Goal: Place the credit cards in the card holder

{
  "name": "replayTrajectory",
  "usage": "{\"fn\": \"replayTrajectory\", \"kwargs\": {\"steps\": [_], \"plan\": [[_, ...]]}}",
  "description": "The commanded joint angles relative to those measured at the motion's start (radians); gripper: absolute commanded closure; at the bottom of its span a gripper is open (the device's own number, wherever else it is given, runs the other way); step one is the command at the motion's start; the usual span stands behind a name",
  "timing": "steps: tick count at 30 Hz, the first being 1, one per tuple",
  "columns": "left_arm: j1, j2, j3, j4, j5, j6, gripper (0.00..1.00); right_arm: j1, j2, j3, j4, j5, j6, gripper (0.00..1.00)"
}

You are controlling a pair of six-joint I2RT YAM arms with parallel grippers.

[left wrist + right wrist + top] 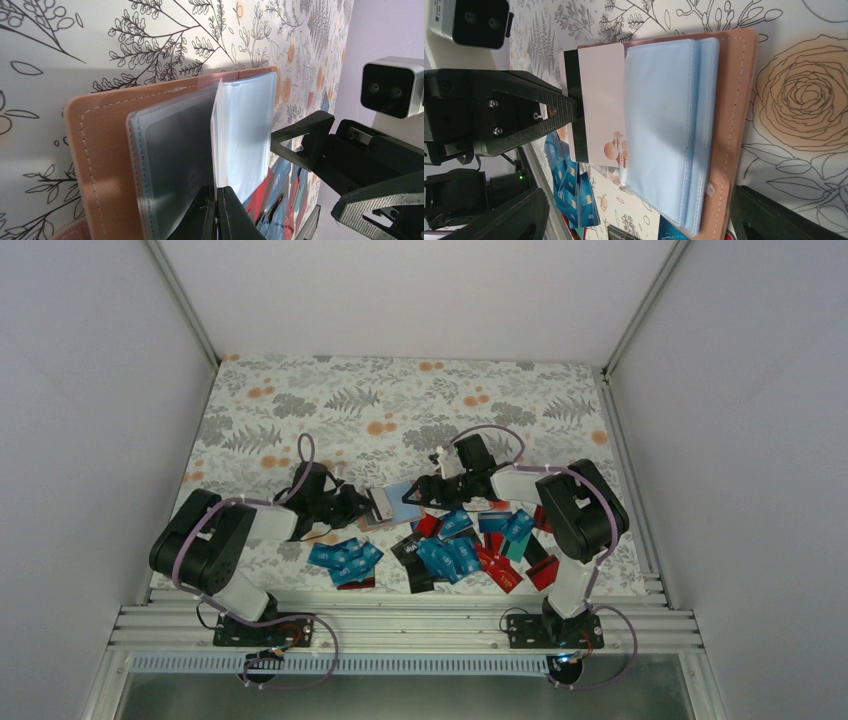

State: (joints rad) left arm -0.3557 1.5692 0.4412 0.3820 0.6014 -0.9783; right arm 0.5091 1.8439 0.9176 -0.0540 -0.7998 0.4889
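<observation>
The card holder (735,125) is a tan-pink cover lying open on the floral table, with a stack of clear sleeves (659,125). It also shows in the left wrist view (100,165) and the top view (381,506). My left gripper (217,212) (358,505) is shut on the edge of a white credit card (596,100) with a black stripe. The card's far part is hidden among the sleeves. My right gripper (634,222) (420,490) is open, one finger on each side of the holder's near edge, holding nothing. More credit cards (465,550) lie loose in a heap.
A second cluster of blue cards (345,560) lies near the left arm's base, also seen in the right wrist view (571,195). Red and blue cards (280,195) lie just past the holder. The right gripper's fingers (300,137) sit close to the sleeves. White walls enclose the table.
</observation>
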Motion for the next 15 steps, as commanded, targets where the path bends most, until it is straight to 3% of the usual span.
{"fn": "replayTrajectory", "kwargs": {"steps": [1,15], "plan": [[-0.011,-0.004,-0.006,-0.018,-0.022,-0.018,0.98,0.001,-0.011,-0.020,-0.016,0.007,0.003,0.09],[-0.054,0.041,0.016,0.034,-0.023,-0.060,0.98,0.001,-0.022,-0.032,-0.019,0.002,-0.001,0.09]]}}
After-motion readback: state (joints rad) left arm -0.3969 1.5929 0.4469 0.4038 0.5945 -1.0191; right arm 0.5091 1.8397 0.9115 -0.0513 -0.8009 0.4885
